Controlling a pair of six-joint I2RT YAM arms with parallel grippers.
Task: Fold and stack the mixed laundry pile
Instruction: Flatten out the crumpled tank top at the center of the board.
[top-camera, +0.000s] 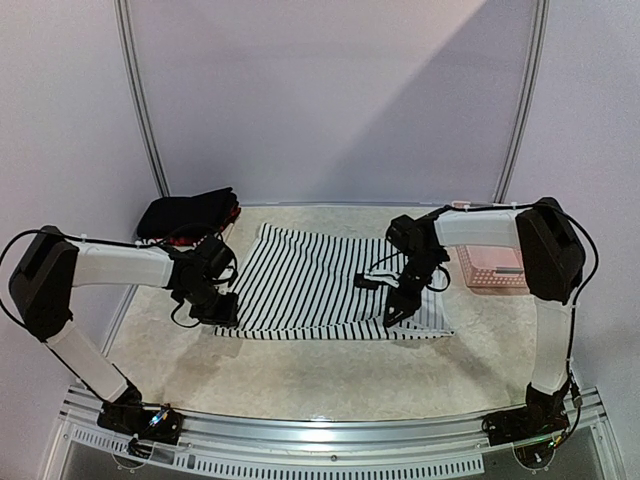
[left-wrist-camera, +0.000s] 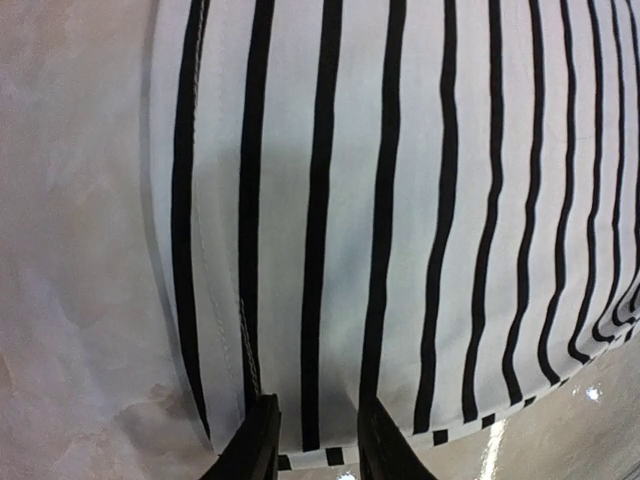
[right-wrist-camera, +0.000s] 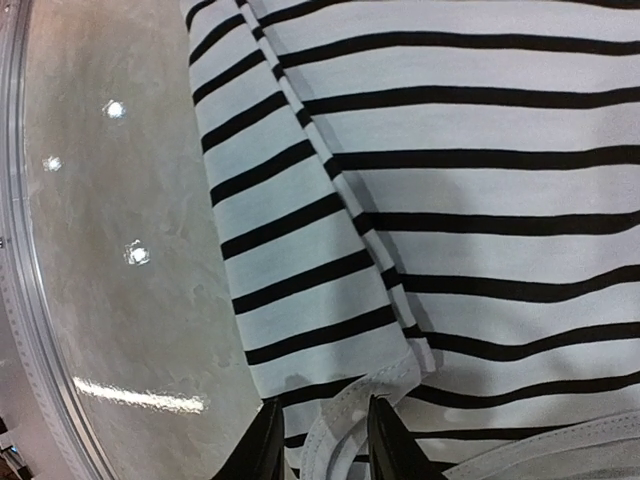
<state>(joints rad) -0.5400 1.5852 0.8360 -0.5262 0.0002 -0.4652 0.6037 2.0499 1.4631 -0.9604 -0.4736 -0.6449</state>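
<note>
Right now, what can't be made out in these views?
- Left wrist view: the left gripper is cut off by the bottom edge, so its grip on the striped tank top is unclear.
- Right wrist view: same for the right gripper.
- Top view: the dark pile is too small to separate garments.
- Top view: the pink basket is partly hidden by the right arm.

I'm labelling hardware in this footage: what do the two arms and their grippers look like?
Both arms: white tubular links with black joint housings, loose black cables looping alongside. The left gripper and right gripper are black, each with two dark fingers.
</note>
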